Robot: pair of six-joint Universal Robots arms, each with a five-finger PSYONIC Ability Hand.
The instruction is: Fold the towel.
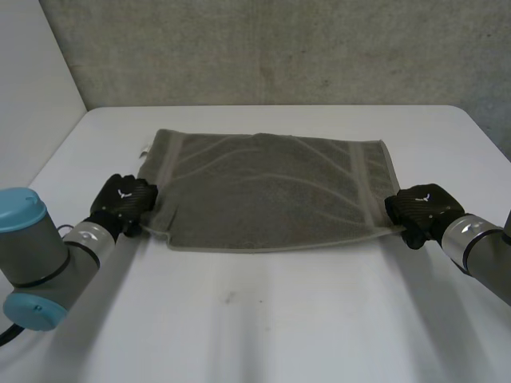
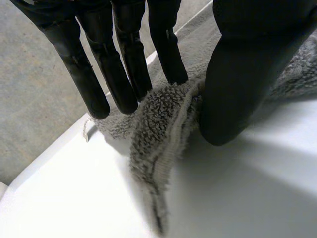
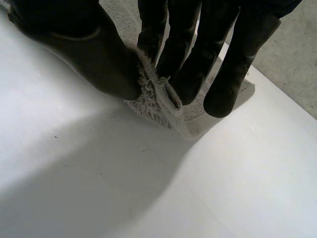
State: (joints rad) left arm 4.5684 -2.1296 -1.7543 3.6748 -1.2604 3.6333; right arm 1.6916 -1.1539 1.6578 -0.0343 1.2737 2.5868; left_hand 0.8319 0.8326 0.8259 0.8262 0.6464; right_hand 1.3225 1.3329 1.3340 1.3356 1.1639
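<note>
A grey towel (image 1: 267,191) lies spread flat across the middle of the white table (image 1: 263,319). My left hand (image 1: 121,201) rests at the towel's near left corner. Its fingers (image 2: 124,74) are straight and stand apart from the thumb (image 2: 233,89), and a loose ridge of towel edge (image 2: 166,134) rises between them. My right hand (image 1: 421,209) is at the towel's near right corner. There the thumb (image 3: 94,59) and fingers (image 3: 188,74) pinch the towel's edge (image 3: 158,91) tightly, just above the table.
A concrete wall (image 1: 279,48) runs behind the table's far edge. Bare white tabletop stretches in front of the towel, between my two arms. The left arm's grey joint with its light-blue cap (image 1: 24,255) sits low at the near left.
</note>
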